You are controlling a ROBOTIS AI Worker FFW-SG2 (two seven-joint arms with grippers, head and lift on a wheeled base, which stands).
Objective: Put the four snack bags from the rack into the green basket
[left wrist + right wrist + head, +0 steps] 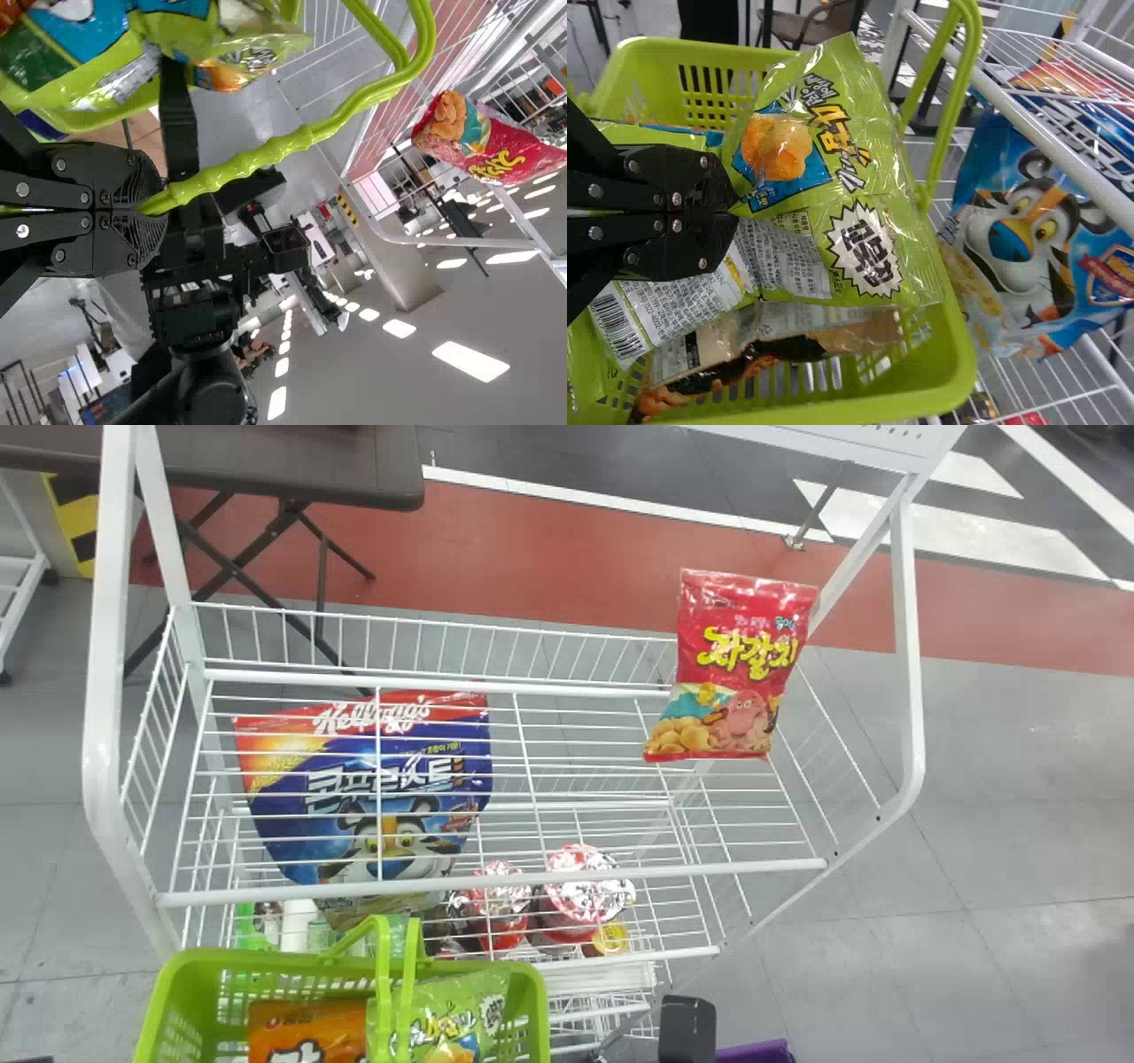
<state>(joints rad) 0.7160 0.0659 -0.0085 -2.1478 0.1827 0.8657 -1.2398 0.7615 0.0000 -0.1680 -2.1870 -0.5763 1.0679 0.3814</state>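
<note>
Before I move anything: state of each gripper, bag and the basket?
Left gripper, shut on basket handle
Right gripper, shut on green snack bag
Basket, loaded, handle raised
Orange snack bag, in basket
Red snack bag, upright on rack

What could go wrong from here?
- Green bag: the right gripper pinches it by one part, with the rest of the green bag spread over the other snacks; it may drag them on release.
- Basket: the left gripper holds its slim handle, so a bump could swing or tip it.
- Red bag: it's at the rack's right end, so a clumsy grab might knock it off.
</note>
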